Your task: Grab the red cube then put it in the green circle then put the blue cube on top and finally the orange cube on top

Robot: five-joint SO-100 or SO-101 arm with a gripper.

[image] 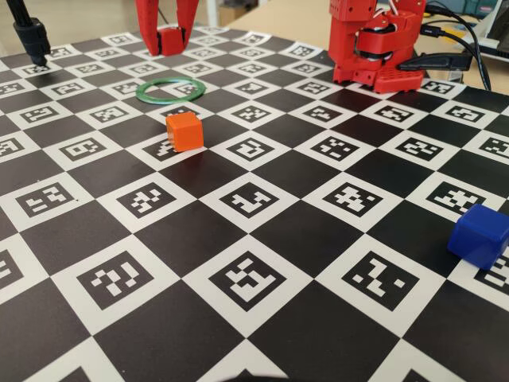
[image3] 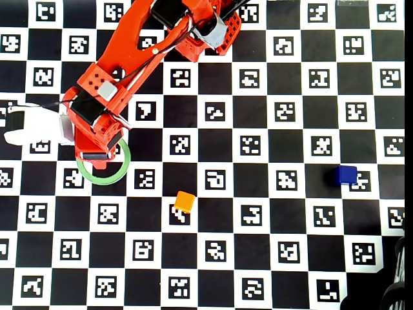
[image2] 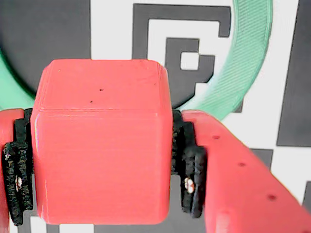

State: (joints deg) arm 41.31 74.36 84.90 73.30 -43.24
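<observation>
1. Gripper [image2: 102,160] is clamped on the red cube [image2: 102,141], held above the green circle [image3: 103,169] near the board's [image3: 213,213] left edge in the overhead view.
2. Orange cube [image3: 184,201] lies mid-board.
3. Blue cube [image3: 346,175] sits near the right edge.

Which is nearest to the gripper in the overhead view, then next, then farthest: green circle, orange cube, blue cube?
From the gripper, which holds the red cube:
1. Green circle, directly beneath it.
2. Orange cube, lower right of the ring.
3. Blue cube, far right of the board.
</observation>
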